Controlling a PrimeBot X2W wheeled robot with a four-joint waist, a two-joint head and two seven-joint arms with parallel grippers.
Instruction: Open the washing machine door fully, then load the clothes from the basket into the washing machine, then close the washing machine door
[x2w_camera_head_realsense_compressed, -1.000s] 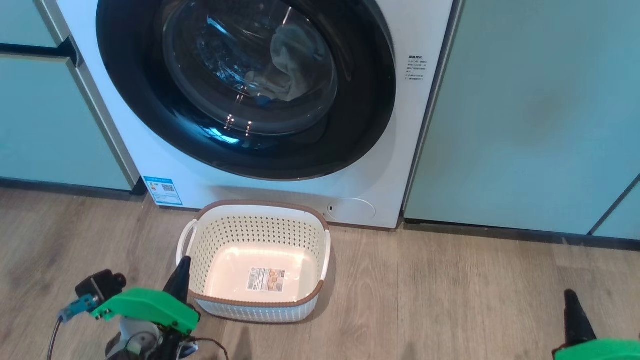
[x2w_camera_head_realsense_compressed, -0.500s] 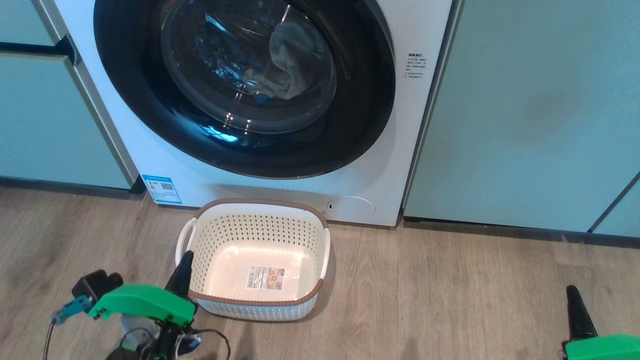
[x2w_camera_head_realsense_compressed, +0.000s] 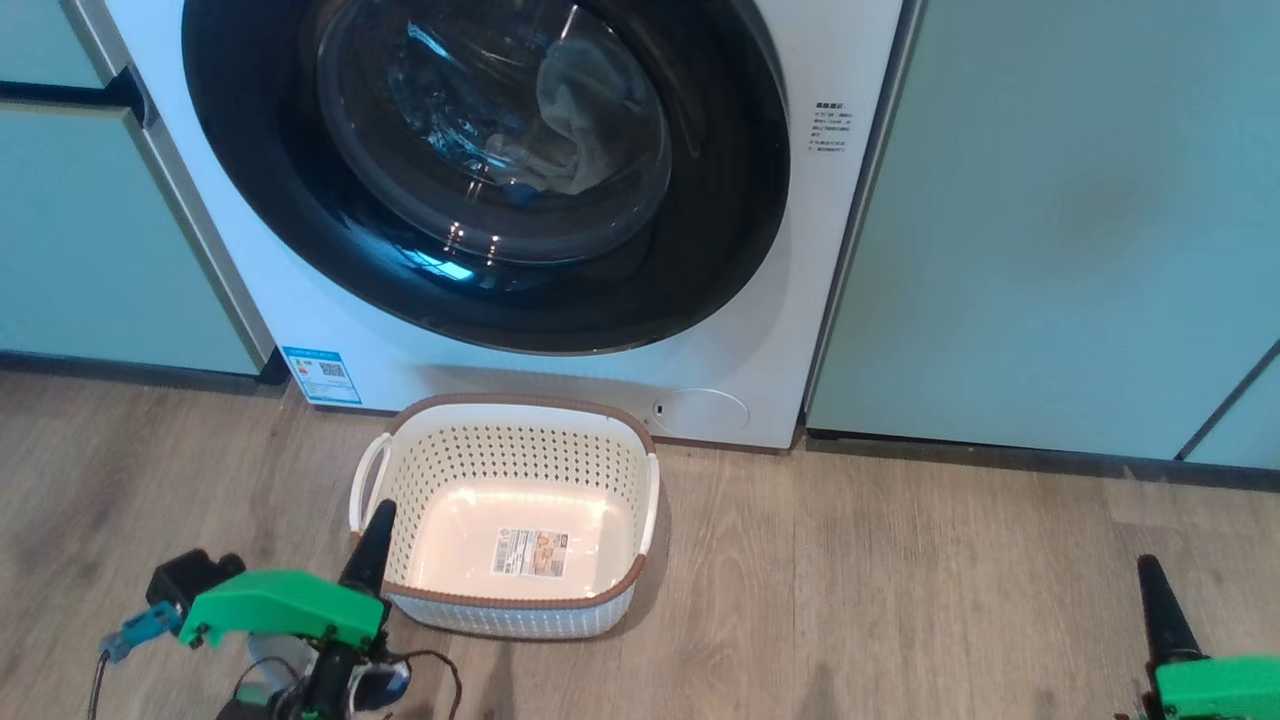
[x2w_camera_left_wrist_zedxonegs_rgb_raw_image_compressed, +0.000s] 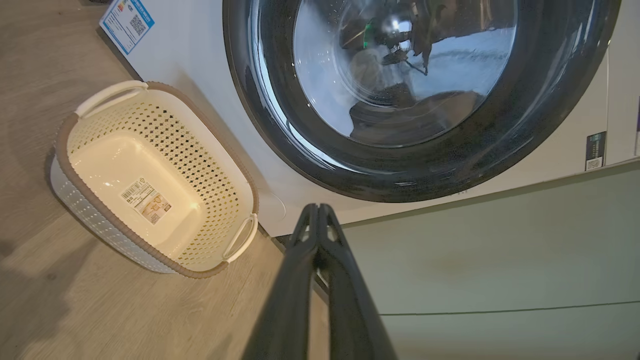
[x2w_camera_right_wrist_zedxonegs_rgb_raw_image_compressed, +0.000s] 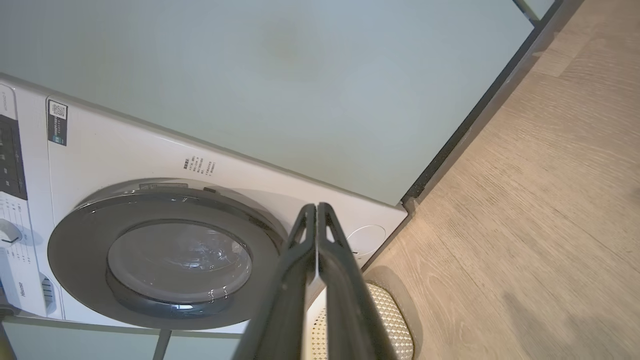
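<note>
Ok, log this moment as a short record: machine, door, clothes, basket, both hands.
washing machine: white front-loader between teal cabinets
washing machine door: closed
clothes: pale fabric inside the machine, seen through the door glass
basket: on the wood floor in front of the machine, empty apart from a label on its bottom
left hand: shut, holding nothing, by the basket's near left corner
right hand: shut, holding nothing, over the floor to the right
stage: loading and closing look done
</note>
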